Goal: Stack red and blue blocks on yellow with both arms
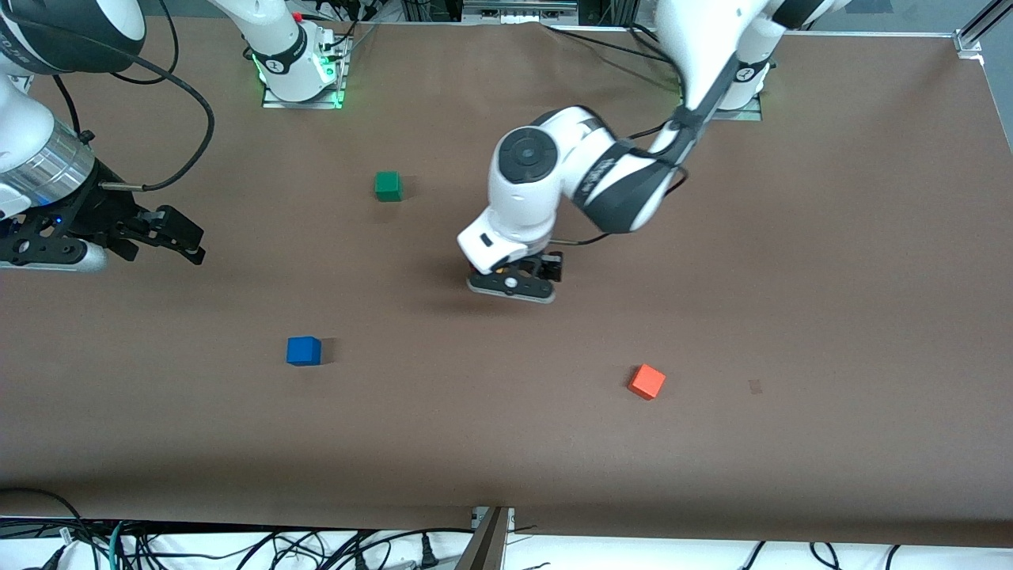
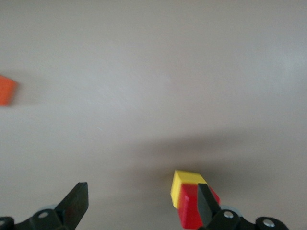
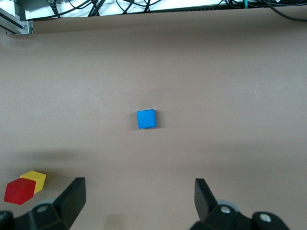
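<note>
- The wide brown desk (image 1: 791, 277) carries every cube, all of them well apart except for the red and yellow pair.
- The left white jointed arm (image 1: 601, 174) reaches in from its base at the top of the front view and bends down over the middle of the desk.
- The right white jointed arm (image 1: 39, 150) waits at its own end of the desk, raised above bare surface.
- The left tool (image 1: 518, 279) moves high over the red and yellow pair with its fingers (image 2: 76, 203) spread wide and nothing between them.
- The right tool (image 1: 170, 237) hangs in the air with its black fingers (image 3: 72, 196) wide apart, empty.
- The small deep red matte cube (image 2: 194, 211) rests on the small bright yellow matte cube (image 2: 184, 184), skewed, so part of the yellow shows past it; one left finger crosses in front of it in the left wrist view.
- The small royal blue matte cube (image 1: 304, 351) sits alone on the desk, nearer to the front camera than the stack, toward the right arm's end.
- The small green matte cube (image 1: 388, 186) lies farther from the front camera than the blue one.
- The small orange matte cube (image 1: 646, 381) lies toward the left arm's end, nearer to the front camera than the stack.
</note>
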